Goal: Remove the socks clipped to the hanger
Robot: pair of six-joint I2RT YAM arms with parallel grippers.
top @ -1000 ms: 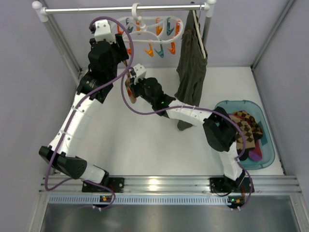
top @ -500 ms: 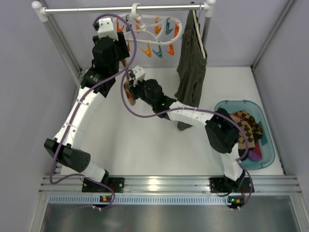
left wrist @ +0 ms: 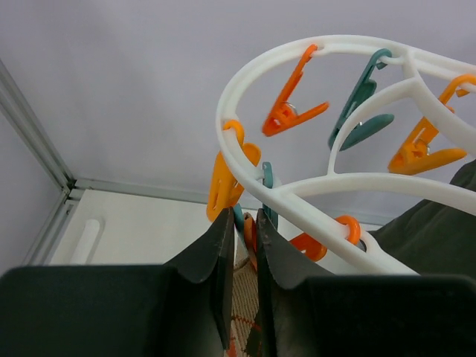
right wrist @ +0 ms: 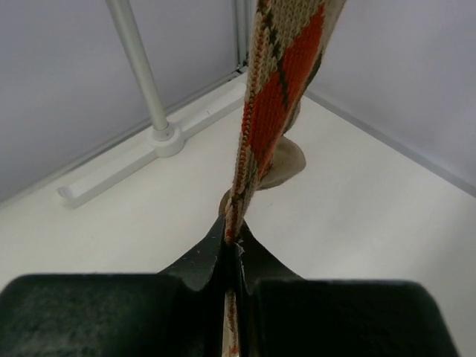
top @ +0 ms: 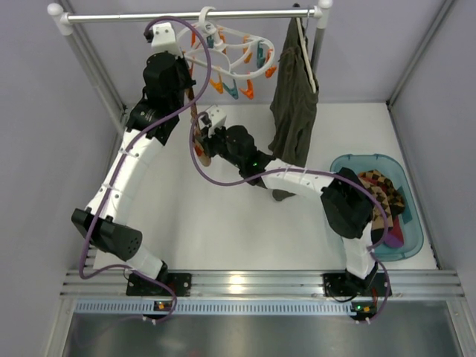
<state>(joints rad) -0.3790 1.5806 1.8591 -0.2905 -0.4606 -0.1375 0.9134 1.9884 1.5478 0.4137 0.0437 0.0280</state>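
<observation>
The white hanger [top: 239,31] hangs from the rail, its orange and teal clips dangling; in the left wrist view its ring [left wrist: 372,182] curves overhead. My left gripper [top: 190,77] [left wrist: 244,217] is at the hanger's left end, jaws pinched together on a clip [left wrist: 250,232]. Below that clip hangs a tan argyle sock [left wrist: 247,297] [top: 198,134]. My right gripper [top: 203,143] [right wrist: 232,236] is shut on the lower part of this sock [right wrist: 282,111], which stretches taut upward from its fingers. The sock's top edge inside the clip is hidden.
A long olive-green garment [top: 294,104] hangs from the rail's right end, close to the right arm. A teal basket [top: 413,236] at the right holds several socks [top: 381,192]. The rack's posts and foot [right wrist: 160,137] stand at the back.
My left gripper has shifted sideways at the hanger's left end and closed on the clip. The hanger has tilted and swung. The right gripper keeps its hold on the sock.
</observation>
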